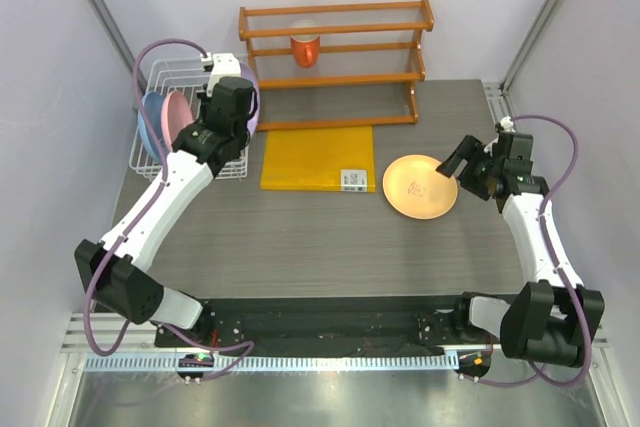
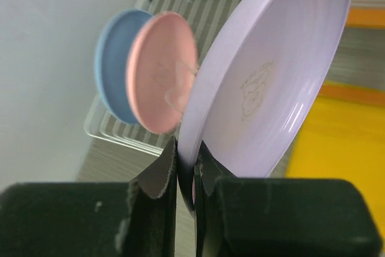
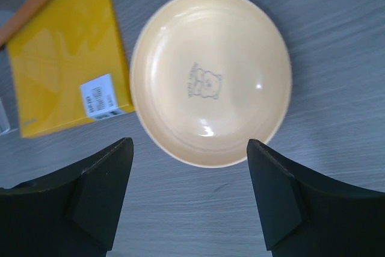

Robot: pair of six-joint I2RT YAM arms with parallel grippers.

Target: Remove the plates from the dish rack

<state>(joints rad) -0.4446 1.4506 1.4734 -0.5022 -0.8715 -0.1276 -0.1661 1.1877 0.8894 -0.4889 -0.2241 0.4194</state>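
My left gripper (image 2: 187, 162) is shut on the rim of the lilac plate (image 2: 271, 76) and holds it on edge over the right side of the white wire dish rack (image 1: 160, 77). In the top view the lilac plate (image 1: 252, 97) shows just behind the left gripper (image 1: 228, 107). The pink plate (image 2: 161, 79) and the light blue plate (image 2: 111, 76) stand upright in the rack; they also show in the top view, pink (image 1: 178, 112) and blue (image 1: 150, 119). The peach-orange plate (image 1: 420, 186) lies flat on the table. My right gripper (image 3: 189, 154) is open above its near rim (image 3: 210, 79).
A yellow board (image 1: 318, 157) with a white label lies flat between the rack and the peach plate. An orange wooden shelf rack (image 1: 335, 62) with an orange cup (image 1: 305, 49) on it stands at the back. Grey walls close in left and right.
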